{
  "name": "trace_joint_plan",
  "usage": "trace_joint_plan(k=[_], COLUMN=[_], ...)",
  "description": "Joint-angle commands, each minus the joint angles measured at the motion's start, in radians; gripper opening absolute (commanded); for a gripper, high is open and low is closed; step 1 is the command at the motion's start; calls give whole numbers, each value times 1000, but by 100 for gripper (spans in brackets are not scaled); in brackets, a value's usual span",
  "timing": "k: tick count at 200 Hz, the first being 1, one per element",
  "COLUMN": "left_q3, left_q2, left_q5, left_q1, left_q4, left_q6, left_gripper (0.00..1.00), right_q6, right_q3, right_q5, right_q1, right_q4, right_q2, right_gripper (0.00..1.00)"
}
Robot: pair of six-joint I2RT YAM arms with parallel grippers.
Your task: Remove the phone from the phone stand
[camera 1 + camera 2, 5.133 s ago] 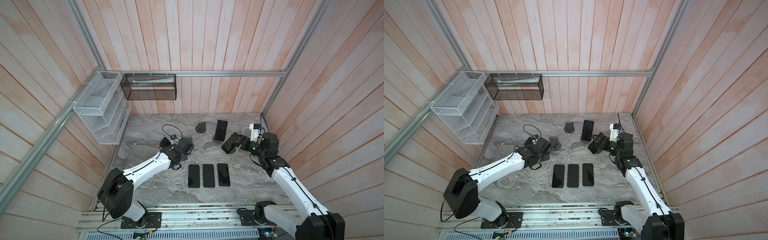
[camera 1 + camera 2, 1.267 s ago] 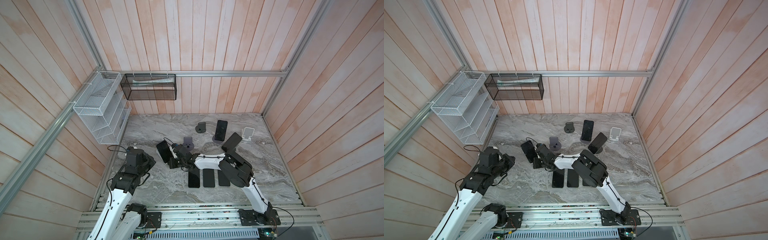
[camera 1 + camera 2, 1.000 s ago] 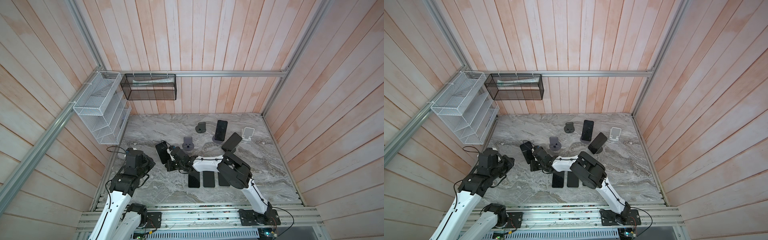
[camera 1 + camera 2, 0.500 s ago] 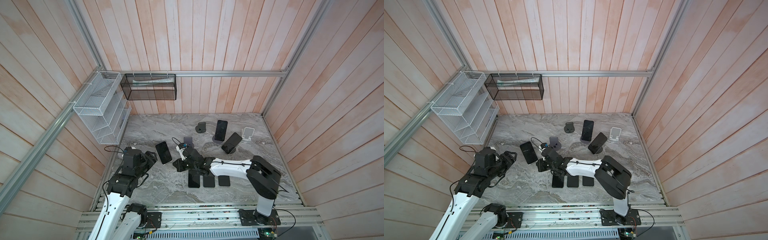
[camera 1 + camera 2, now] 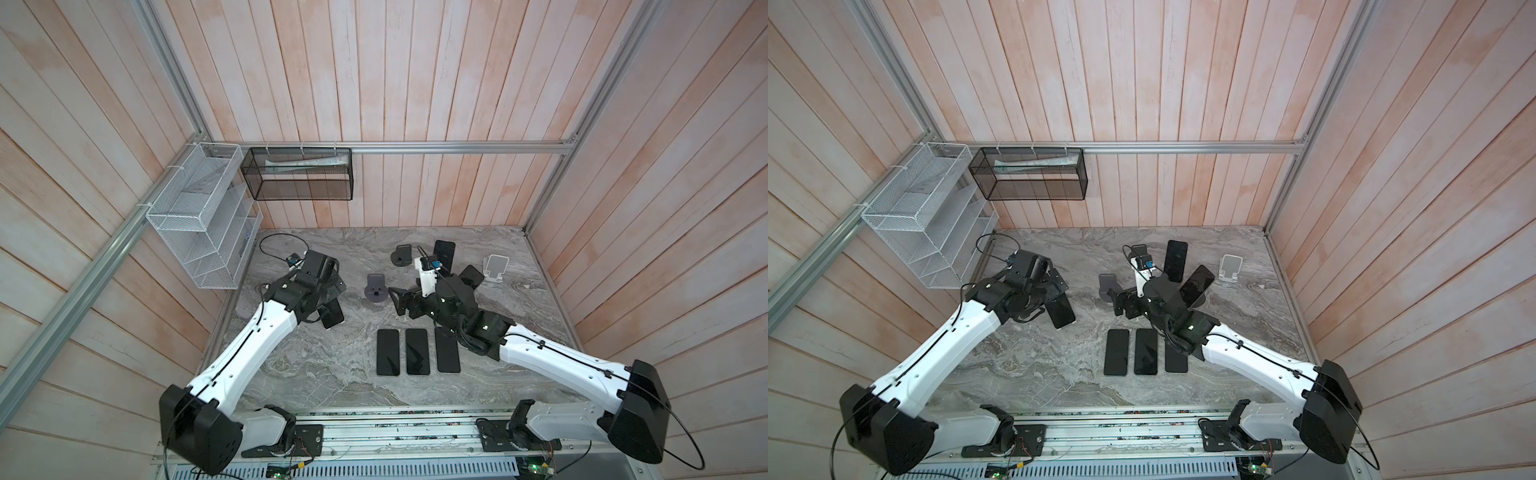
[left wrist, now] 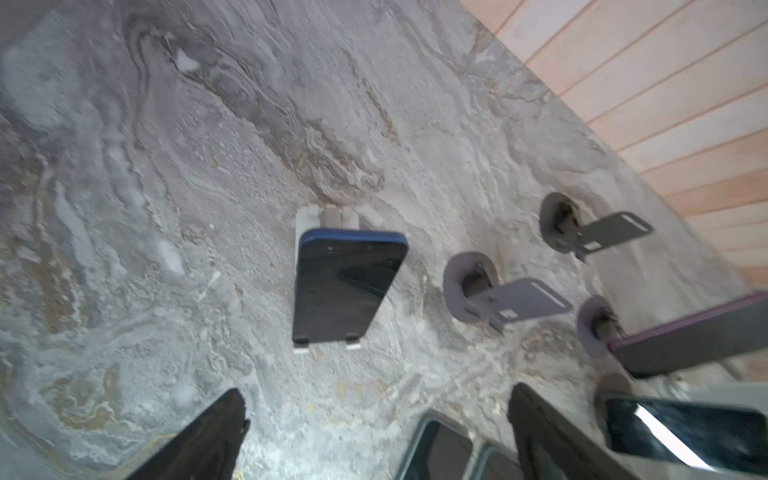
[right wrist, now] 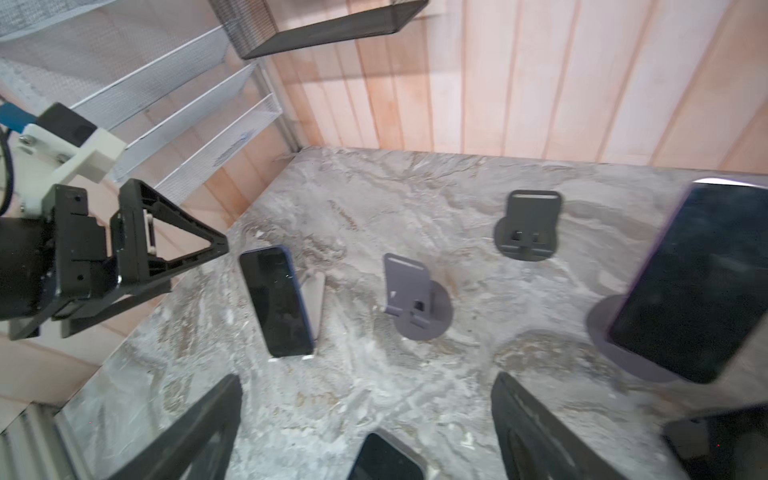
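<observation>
The left gripper [image 5: 331, 290] is hanging just beside a flat black phone with a blue edge [image 5: 333, 316] in both top views, over the grey marble table [image 5: 316, 365]. The right gripper [image 5: 397, 301] is sitting near a round grey plastic stand [image 5: 376, 286]. In the left wrist view the left fingers are spread wide, pinching nothing, and the phone is leaning on its small white plastic stand [image 6: 308, 222] beyond them. In the right wrist view the right fingers are spread wide too, with nothing between them.

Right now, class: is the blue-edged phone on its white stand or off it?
On it. The blue-edged phone leans tilted against the white stand, lower edge resting on its two lips.
</observation>
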Motion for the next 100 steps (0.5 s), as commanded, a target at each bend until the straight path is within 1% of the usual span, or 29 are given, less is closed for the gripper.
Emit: trace_joint_plan(k=[1, 13, 38, 50, 62, 79, 100], left_q3=[83, 86, 35, 29, 20, -26, -53], left_q2=[67, 86, 107, 122, 127, 102, 102], left_q5=[-187, -214, -199, -210, -206, -166, -152], left_q1=[-25, -35, -35, -35, -35, -35, -19], left_q4=[-163, -172, -87, -57, -8, 102, 159], left_q6=[15, 0, 28, 44, 85, 158, 189], left_gripper=[100, 100, 100, 100, 100, 100, 100], right_q6=[-19, -9, 11, 10, 8, 6, 5], right_q3=[-50, -70, -94, -101, -105, -108, -101], right_q5=[16, 12, -20, -21, -20, -17, -16], right_q1=[-39, -59, -94, -97, -97, -97, -99], right_q4=[-47, -53, -53, -49, -45, -42, -45], right_q2=[-49, -70, -91, -99, -106, -106, -97], right_gripper=[96, 97, 98, 98, 98, 98, 98])
